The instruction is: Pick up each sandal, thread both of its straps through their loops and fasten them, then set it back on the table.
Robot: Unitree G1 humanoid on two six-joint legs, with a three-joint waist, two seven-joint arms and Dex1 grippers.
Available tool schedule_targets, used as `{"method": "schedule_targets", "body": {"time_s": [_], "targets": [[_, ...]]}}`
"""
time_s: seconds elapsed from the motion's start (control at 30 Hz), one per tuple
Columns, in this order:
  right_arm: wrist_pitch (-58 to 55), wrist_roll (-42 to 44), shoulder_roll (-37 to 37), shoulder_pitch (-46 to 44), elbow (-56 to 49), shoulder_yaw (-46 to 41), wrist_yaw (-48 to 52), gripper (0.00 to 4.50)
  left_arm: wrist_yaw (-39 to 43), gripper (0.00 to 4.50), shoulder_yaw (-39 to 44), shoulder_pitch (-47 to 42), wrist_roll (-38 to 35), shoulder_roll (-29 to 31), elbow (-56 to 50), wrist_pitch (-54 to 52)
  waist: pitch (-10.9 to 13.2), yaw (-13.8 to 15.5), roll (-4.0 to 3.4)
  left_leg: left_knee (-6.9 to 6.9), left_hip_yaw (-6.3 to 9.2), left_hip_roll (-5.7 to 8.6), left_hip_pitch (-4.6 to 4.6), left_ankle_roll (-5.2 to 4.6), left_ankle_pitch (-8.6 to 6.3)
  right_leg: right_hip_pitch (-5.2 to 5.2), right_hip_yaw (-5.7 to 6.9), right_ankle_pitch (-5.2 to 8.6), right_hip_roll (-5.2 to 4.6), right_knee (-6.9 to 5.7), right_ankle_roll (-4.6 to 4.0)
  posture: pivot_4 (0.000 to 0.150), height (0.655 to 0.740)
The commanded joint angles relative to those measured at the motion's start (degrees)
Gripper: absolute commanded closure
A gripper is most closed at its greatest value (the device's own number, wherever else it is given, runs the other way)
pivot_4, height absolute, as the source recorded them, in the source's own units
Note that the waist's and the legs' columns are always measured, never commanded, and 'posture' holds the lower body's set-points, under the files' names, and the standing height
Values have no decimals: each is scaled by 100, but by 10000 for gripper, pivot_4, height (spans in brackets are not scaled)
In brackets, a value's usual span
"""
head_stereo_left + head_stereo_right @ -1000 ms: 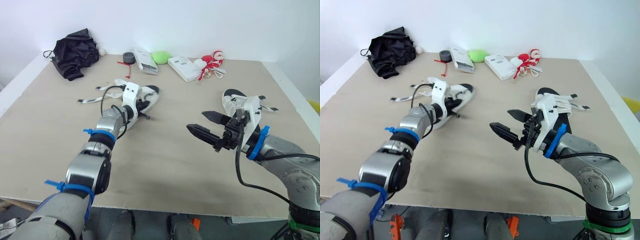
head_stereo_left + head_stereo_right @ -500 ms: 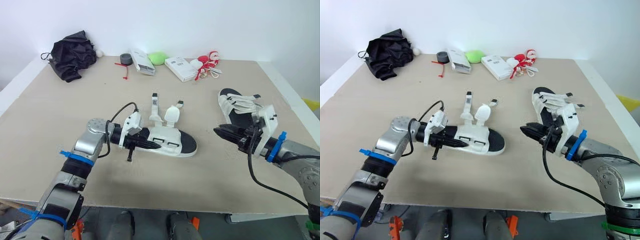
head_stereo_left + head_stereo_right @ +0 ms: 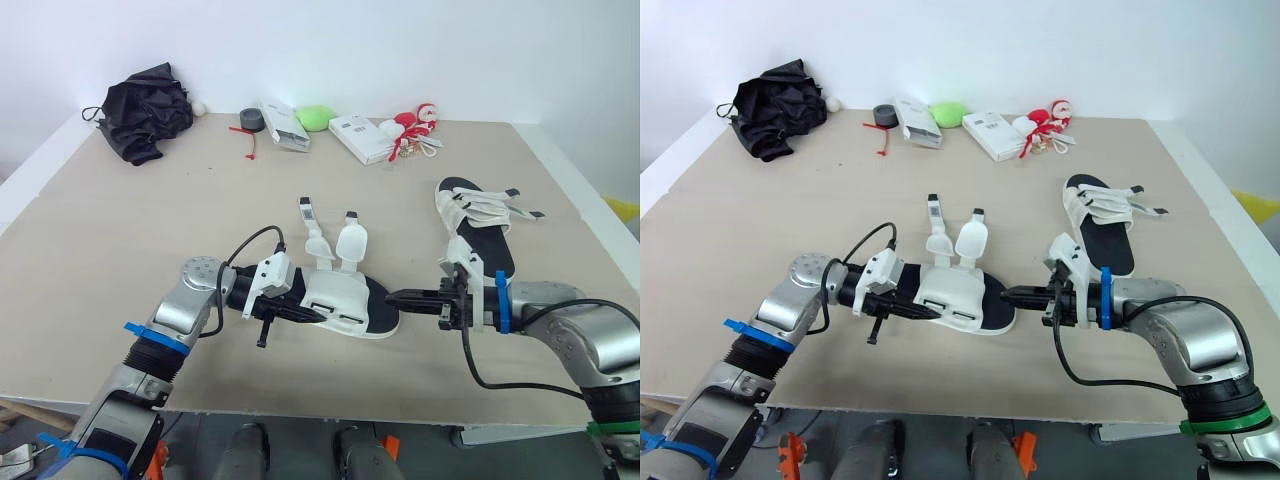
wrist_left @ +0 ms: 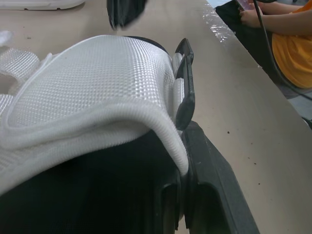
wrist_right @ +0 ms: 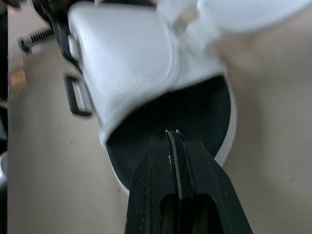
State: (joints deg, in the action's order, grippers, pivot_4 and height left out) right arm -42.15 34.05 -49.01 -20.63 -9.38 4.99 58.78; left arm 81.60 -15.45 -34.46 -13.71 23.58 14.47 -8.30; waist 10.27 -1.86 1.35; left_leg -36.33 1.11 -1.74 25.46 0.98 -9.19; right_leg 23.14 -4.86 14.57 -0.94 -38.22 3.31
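A white sandal point(image 3: 340, 293) with a black sole lies near the table's front middle, its two straps point(image 3: 350, 241) standing loose and upright. My left gripper point(image 3: 298, 312) is shut on the edge of its white upper; in the left wrist view the white mesh upper point(image 4: 97, 83) and a black loop point(image 4: 185, 92) sit just above my fingers point(image 4: 214, 190). My right gripper point(image 3: 393, 297) is shut, and its tips point(image 5: 171, 132) rest over the black insole at the toe. The second sandal point(image 3: 480, 212) lies flat behind my right arm.
Along the far edge lie a black bundle point(image 3: 150, 105), a tape roll point(image 3: 255, 118), two white boxes point(image 3: 285, 125) point(image 3: 365, 137), a green object point(image 3: 318, 116) and a red-and-white toy point(image 3: 415, 125). A person in orange point(image 4: 292, 48) sits beyond the table's edge.
My left gripper has drawn the sandal from further back and left to the front middle. My right gripper has gone from open to shut and moved left to the sandal's toe.
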Motion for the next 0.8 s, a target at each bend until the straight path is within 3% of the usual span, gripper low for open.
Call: {"method": "schedule_targets", "body": {"time_s": [0.03, 0.37, 0.8], "targets": [[283, -264, 209, -395, 167, 372, 378, 44331, -368, 45000, 37, 0, 108, -102, 52, 66, 0, -1, 0, 0, 0, 0, 0, 0, 0, 0, 0, -1, 0, 0, 0, 1500, 7380], [543, -605, 737, -1283, 1050, 748, 809, 44331, -541, 45000, -42, -29, -30, -327, -172, -291, 0, 5, 0, -7, -2, 0, -5, 0, 15, -5, -1, -19, 0, -1, 2, 1500, 7380], [595, -769, 1218, -1745, 1811, 797, 1489, 44331, -355, 45000, -69, 278, -469, -42, -1046, -1409, 0, -37, -1, 5, 2, -4, -4, 1, 14, 1, 1, -17, 5, -2, 5, 1500, 7380]]}}
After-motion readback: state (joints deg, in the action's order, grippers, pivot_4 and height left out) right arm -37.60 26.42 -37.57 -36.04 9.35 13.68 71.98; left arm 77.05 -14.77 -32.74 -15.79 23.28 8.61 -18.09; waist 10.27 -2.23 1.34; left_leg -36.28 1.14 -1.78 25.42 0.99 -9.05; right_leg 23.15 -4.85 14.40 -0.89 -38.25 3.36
